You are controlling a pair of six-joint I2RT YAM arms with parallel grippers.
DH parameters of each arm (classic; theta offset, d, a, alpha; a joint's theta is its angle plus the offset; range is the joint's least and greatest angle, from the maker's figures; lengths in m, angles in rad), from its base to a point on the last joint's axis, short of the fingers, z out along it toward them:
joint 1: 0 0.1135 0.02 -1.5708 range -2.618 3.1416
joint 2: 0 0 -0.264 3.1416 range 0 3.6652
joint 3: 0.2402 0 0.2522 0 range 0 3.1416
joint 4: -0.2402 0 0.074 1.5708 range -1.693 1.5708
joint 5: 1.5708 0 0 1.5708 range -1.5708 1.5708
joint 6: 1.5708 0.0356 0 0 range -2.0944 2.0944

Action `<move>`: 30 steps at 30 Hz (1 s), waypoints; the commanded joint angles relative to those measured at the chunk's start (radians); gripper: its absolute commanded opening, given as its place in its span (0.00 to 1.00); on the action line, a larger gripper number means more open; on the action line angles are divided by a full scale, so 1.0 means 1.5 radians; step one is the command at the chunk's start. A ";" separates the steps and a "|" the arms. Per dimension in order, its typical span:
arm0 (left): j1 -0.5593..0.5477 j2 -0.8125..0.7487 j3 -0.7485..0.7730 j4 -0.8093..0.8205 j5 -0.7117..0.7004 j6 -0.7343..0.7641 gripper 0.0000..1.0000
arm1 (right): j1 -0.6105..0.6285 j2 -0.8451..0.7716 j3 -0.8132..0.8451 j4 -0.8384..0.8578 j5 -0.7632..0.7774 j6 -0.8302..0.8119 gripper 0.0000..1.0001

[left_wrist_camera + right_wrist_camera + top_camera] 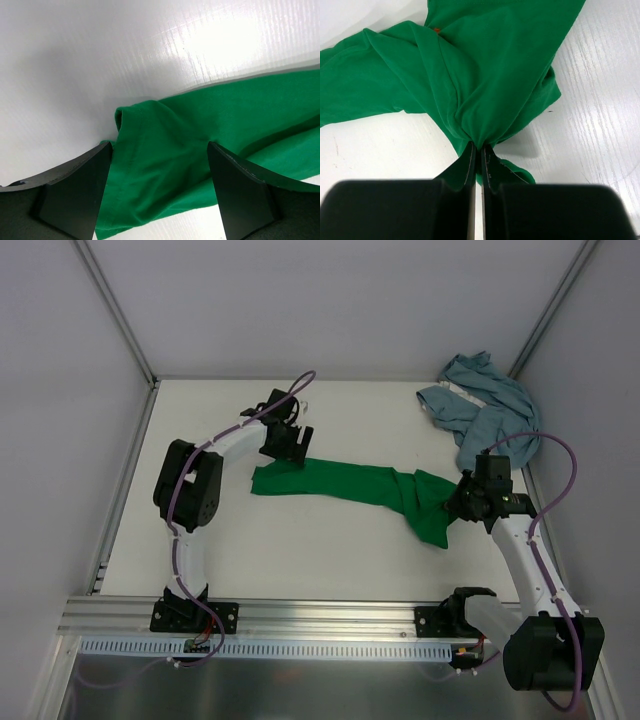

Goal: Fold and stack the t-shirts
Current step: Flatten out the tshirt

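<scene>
The green t-shirt (355, 485) lies stretched in a long band across the middle of the white table (300, 560). My right gripper (462, 502) is shut on a bunch of its cloth at the right end; the right wrist view shows the green t-shirt (485, 70) pinched between the closed fingertips (470, 160). My left gripper (290, 448) hovers open over the left end, and the green t-shirt (165, 165) lies between its spread fingers (240, 190) without being pinched. The blue-grey t-shirt (480, 405) sits crumpled in the far right corner.
White walls with metal frame posts (115, 310) enclose the table on three sides. An aluminium rail (300, 615) carrying both arm bases runs along the near edge. The right arm's cable loops close to the blue-grey shirt.
</scene>
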 commanded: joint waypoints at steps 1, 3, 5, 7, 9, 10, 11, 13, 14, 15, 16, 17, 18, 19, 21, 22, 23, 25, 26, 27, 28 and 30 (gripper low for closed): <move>-0.009 -0.041 0.030 0.013 -0.002 -0.021 0.78 | -0.004 -0.009 0.004 0.015 -0.010 -0.002 0.01; -0.011 -0.039 0.030 0.016 -0.001 -0.020 0.77 | -0.004 -0.008 0.006 0.014 -0.008 -0.003 0.01; -0.014 -0.038 0.031 0.018 -0.001 -0.019 0.76 | -0.004 -0.008 0.005 0.015 -0.007 -0.005 0.01; -0.014 -0.034 0.032 0.019 0.003 -0.019 0.72 | -0.005 -0.007 0.005 0.015 -0.007 -0.004 0.00; -0.014 -0.025 0.034 0.018 0.010 -0.018 0.62 | -0.005 -0.006 0.005 0.015 -0.010 -0.004 0.00; -0.014 -0.022 0.035 0.016 0.016 -0.019 0.58 | -0.004 -0.006 0.003 0.016 -0.010 -0.003 0.01; -0.013 -0.016 0.034 0.016 0.017 -0.021 0.56 | -0.004 -0.006 0.003 0.016 -0.011 -0.003 0.01; -0.014 -0.010 0.031 0.018 0.022 -0.022 0.47 | -0.004 -0.007 0.002 0.015 -0.009 -0.006 0.00; -0.014 -0.006 0.031 0.020 0.025 -0.025 0.43 | -0.004 -0.007 0.001 0.015 -0.010 -0.006 0.01; -0.014 -0.005 0.026 0.021 0.025 -0.023 0.38 | -0.004 -0.007 0.001 0.015 -0.009 -0.006 0.01; -0.014 -0.002 0.024 0.024 0.022 -0.023 0.27 | -0.005 -0.007 0.000 0.015 -0.008 -0.008 0.01; -0.014 -0.001 0.021 0.025 0.020 -0.024 0.23 | -0.005 -0.007 0.000 0.015 -0.008 -0.008 0.01; -0.014 -0.001 0.018 0.026 0.020 -0.022 0.19 | -0.006 -0.007 0.000 0.014 -0.008 -0.008 0.01; -0.014 0.000 0.017 0.026 0.016 -0.021 0.13 | -0.005 -0.007 -0.001 0.015 -0.008 -0.008 0.01; -0.013 0.002 0.016 0.024 0.009 -0.020 0.04 | -0.006 -0.007 -0.002 0.015 -0.010 -0.009 0.01; -0.014 0.005 0.017 0.022 0.006 -0.019 0.00 | -0.005 -0.007 -0.003 0.015 -0.010 -0.008 0.00; -0.014 0.003 0.016 0.021 0.003 -0.018 0.00 | -0.006 -0.007 -0.004 0.016 -0.011 -0.008 0.01; -0.014 -0.005 0.003 0.030 -0.008 -0.014 0.00 | -0.005 -0.008 -0.003 0.015 -0.011 -0.009 0.01; -0.014 -0.020 -0.003 0.033 -0.014 -0.011 0.00 | -0.005 -0.008 -0.002 0.015 -0.010 -0.010 0.01; -0.014 -0.028 -0.014 0.037 -0.027 -0.009 0.00 | -0.006 -0.009 -0.001 0.013 -0.010 -0.011 0.01; -0.014 -0.037 -0.017 0.037 -0.029 -0.005 0.00 | -0.006 -0.009 -0.001 0.014 -0.009 -0.011 0.01; -0.013 -0.069 -0.024 0.036 -0.060 0.007 0.00 | -0.005 -0.011 0.002 0.011 -0.009 -0.013 0.01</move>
